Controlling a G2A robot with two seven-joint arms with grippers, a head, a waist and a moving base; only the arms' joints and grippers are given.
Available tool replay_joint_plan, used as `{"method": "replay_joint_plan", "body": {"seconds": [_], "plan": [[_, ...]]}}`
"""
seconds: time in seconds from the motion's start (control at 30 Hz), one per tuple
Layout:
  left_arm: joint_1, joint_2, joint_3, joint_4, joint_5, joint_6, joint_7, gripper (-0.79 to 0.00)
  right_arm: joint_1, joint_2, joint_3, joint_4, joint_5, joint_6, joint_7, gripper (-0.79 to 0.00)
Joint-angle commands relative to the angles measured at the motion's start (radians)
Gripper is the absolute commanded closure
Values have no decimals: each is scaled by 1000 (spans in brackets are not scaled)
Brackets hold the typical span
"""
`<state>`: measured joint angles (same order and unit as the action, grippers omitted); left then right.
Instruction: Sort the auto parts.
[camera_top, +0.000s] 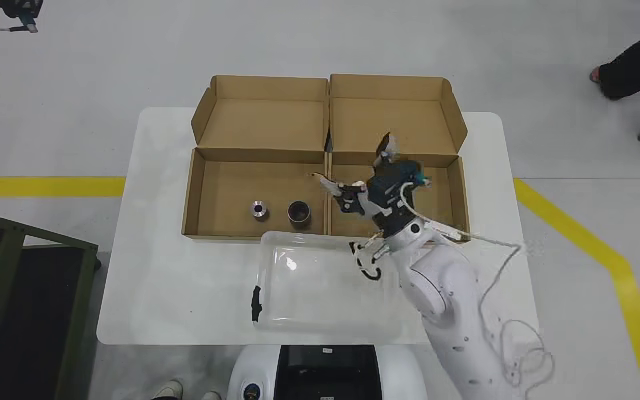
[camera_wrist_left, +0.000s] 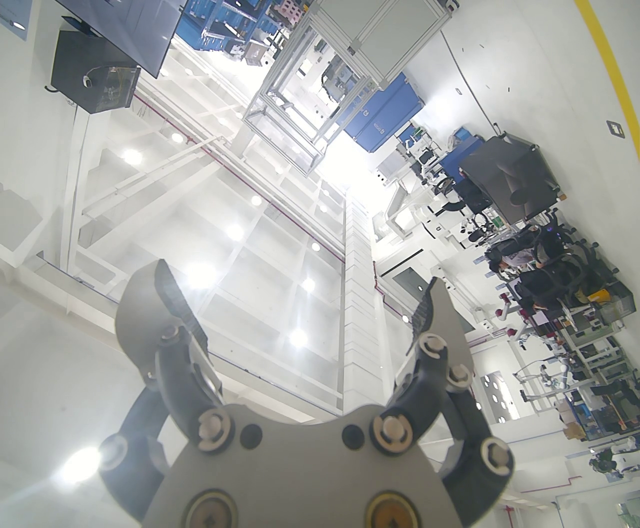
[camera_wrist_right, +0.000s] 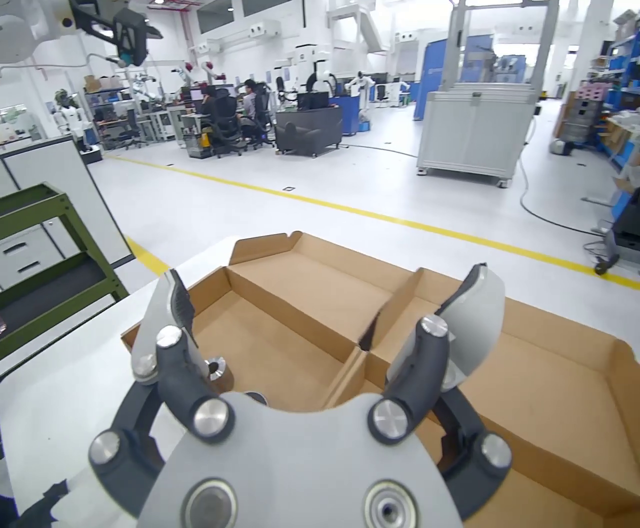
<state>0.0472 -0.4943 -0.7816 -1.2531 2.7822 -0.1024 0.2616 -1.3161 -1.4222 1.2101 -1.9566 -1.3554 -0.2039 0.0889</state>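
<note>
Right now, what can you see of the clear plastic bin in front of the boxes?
The clear rectangular plastic bin stands upright and open-topped on the white table, nearest the robot. A black latch sits on one short side. Its far rim reaches the brown cardboard boxes' front walls. What shows of its inside looks empty; the right arm covers one end.

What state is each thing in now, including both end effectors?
Left end effector: open, holding nothing.
Right end effector: open, holding nothing.
Left cardboard box: open, lid folded back.
Right cardboard box: open, lid folded back.
Metal parts: two, apart, inside the left cardboard box.
Clear bin: upright.
</note>
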Motion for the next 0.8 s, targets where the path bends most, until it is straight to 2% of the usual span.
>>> {"method": "replay_joint_plan", "body": {"seconds": [0.0, 0.47, 0.77], "plan": [[0, 0, 0, 0, 0, 0, 0, -785, -60, 8, 48, -36, -17, 1, -24, -785], [0, 0, 0, 0, 0, 0, 0, -785, -359, 39, 288, -194, -35, 36, -181, -785], [0, 0, 0, 0, 0, 0, 0, -785, -446, 45, 345, -215, -36, 77, -224, -785]]}}
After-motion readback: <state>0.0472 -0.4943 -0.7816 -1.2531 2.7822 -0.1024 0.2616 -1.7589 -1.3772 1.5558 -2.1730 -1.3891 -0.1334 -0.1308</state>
